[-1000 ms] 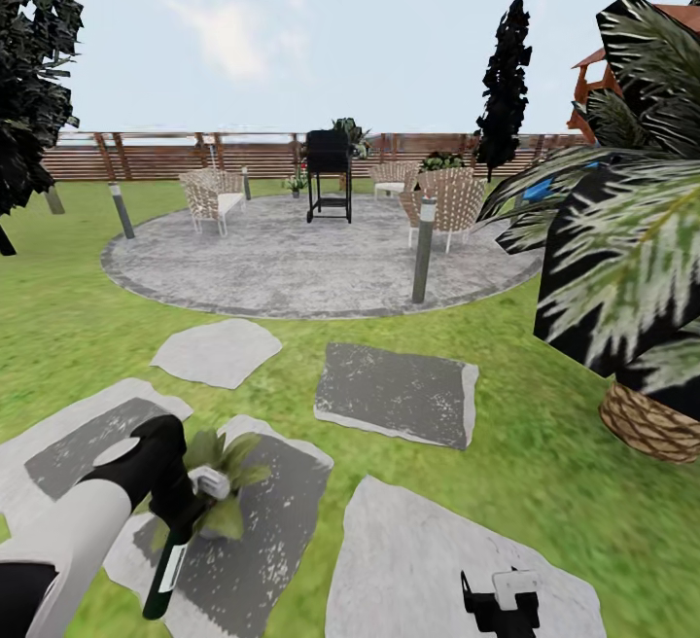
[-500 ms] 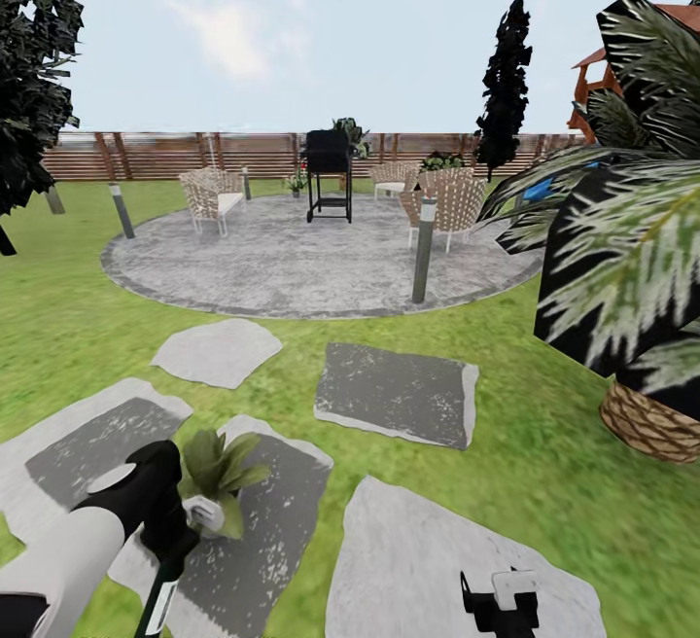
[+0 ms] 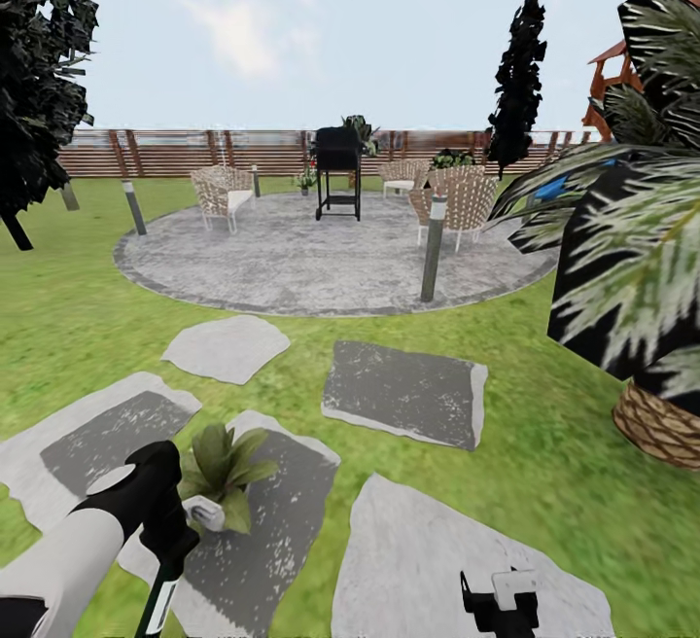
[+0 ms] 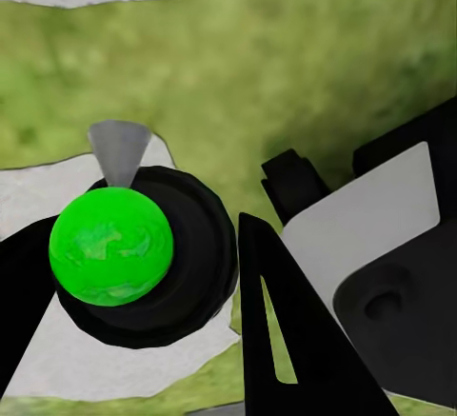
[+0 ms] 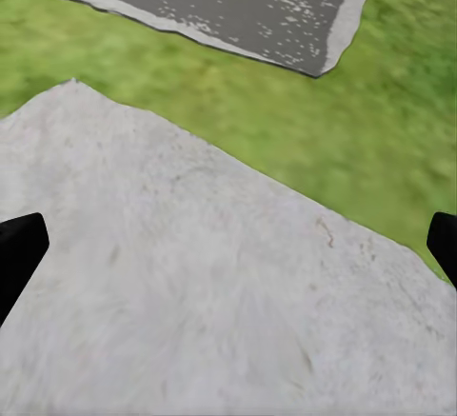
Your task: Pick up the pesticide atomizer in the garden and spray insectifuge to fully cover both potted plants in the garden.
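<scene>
Far left, a dark tree (image 3: 39, 64) above the lawn (image 3: 78, 327). Low at the left, the white forearm ending in the left gripper (image 3: 167, 541), pinching the atomizer (image 3: 158, 601): a dark bottle with a white label, hanging down and cut off by the bottom edge. From the left wrist, the atomizer end-on as a bright green ball on a black collar, held between black fingers (image 4: 281, 340), with grass and pale stone beneath.

Just right of that gripper, plant (image 3: 224, 463) in a small grey pot, upright on a grey slab (image 3: 282, 521); near the atomizer, contact impossible to tell.

Further in, a darker middle slab (image 3: 403, 390). Beyond it the round patio (image 3: 321, 264), with wicker chairs (image 3: 222, 195), a black grill (image 3: 338, 171) and a lamp post (image 3: 434, 249), and behind them the fence (image 3: 194, 154).

At the bottom, right of centre, right gripper (image 3: 499, 601) above a pale slab (image 3: 418, 560). From the right wrist, black fingertips (image 5: 19, 249) spread wide, nothing between them but stone.

Far right, palm (image 3: 632, 259) in a woven basket (image 3: 661, 424) on the grass.
</scene>
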Controlling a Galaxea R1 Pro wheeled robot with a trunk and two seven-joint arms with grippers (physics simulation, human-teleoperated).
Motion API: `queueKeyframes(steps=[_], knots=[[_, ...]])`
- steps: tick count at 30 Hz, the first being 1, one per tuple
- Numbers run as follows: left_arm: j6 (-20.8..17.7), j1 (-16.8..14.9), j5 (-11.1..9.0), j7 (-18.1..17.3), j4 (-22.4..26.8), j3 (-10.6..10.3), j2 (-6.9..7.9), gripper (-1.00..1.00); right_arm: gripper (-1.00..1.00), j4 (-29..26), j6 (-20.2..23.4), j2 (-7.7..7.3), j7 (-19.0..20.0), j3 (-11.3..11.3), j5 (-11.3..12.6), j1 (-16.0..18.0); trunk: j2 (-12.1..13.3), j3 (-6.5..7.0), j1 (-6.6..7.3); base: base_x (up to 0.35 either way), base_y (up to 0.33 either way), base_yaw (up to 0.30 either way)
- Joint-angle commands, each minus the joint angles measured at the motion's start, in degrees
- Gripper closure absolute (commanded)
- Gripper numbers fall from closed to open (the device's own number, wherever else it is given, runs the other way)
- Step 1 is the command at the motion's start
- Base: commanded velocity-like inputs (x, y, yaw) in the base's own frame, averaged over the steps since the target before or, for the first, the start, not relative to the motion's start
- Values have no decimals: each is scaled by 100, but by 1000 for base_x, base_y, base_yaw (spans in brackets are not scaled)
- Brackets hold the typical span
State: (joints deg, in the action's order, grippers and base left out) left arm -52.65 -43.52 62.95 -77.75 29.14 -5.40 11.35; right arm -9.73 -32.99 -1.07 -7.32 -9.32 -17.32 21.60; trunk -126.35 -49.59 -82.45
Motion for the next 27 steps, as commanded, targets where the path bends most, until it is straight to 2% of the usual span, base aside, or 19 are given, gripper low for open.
queueKeyframes(steps=[1, 16, 27], knots=[[-60, -4, 36, -55, 12, -16, 7, 100, -100, 6, -16, 1, -32, -24, -61, 6, -44, -31, -22, 0, 0, 0], [-61, -6, 41, -50, 12, -20, 7, 100, -100, 6, -15, 1, -32, -24, -61, 5, -646, -433, -351, 0, 0, 0], [-55, -7, 35, -48, 30, -7, 8, 100, -100, 6, -15, 1, -32, -23, -61, 4, -646, -441, -351, 1, 0, 0]])
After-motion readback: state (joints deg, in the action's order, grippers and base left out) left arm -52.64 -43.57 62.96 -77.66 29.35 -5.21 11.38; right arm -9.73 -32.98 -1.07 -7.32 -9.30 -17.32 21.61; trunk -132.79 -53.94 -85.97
